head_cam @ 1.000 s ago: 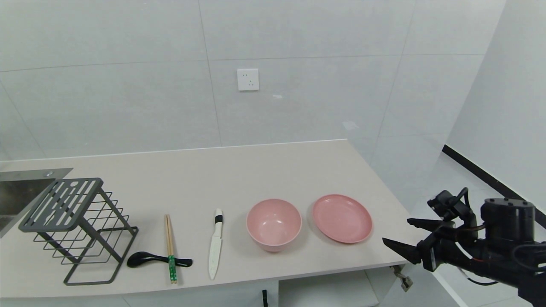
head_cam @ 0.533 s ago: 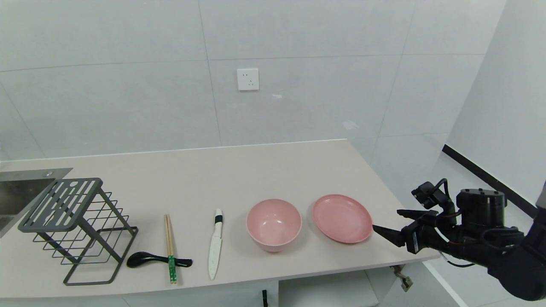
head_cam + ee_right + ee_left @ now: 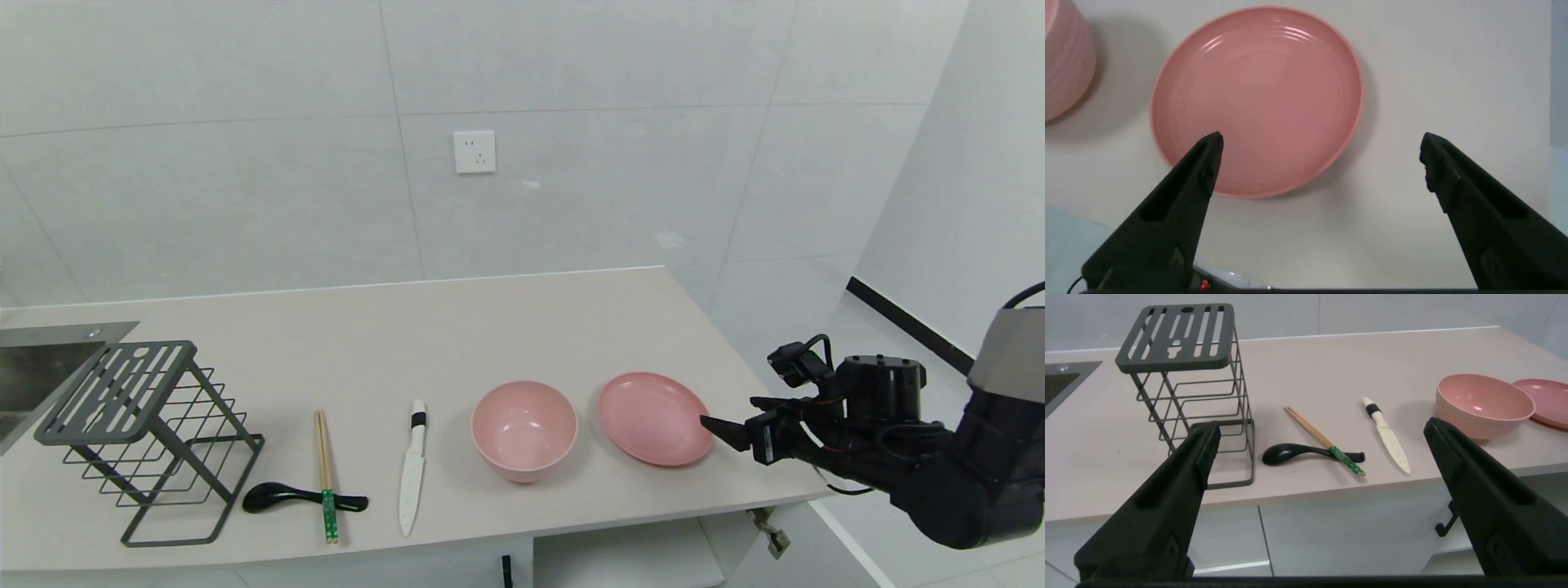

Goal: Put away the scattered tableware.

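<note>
**A:** Where is your right end effector [image 3: 727, 412]?

**B:** You can see it at the right end of the surface [image 3: 457, 327], just beside the pink plate [image 3: 653, 418]. Its two fingers are spread wide and hold nothing. The lower fingertip is right at the plate's right rim. You cannot tell if it touches.

**A:** And from the right wrist?

**B:** There the plate lies flat on the surface, and most of it shows between the two fingers.

**A:** What else lies on the surface?

**B:** Look left from the plate. The pink bowl [image 3: 523, 425] stands just beside it, but they are apart. Then comes the white knife [image 3: 414, 469], then the chopsticks [image 3: 326, 474]. The chopsticks lie across the handle of the black spoon [image 3: 282, 494]. The grey wire rack [image 3: 139, 433] stands at the far left, with the spoon's round end just beside its foot.

**A:** And your left end effector [image 3: 1320, 429]?

**B:** It is off the front edge of the surface, facing the rack and the spoon. Its fingers are wide apart too, and it holds nothing.
</note>
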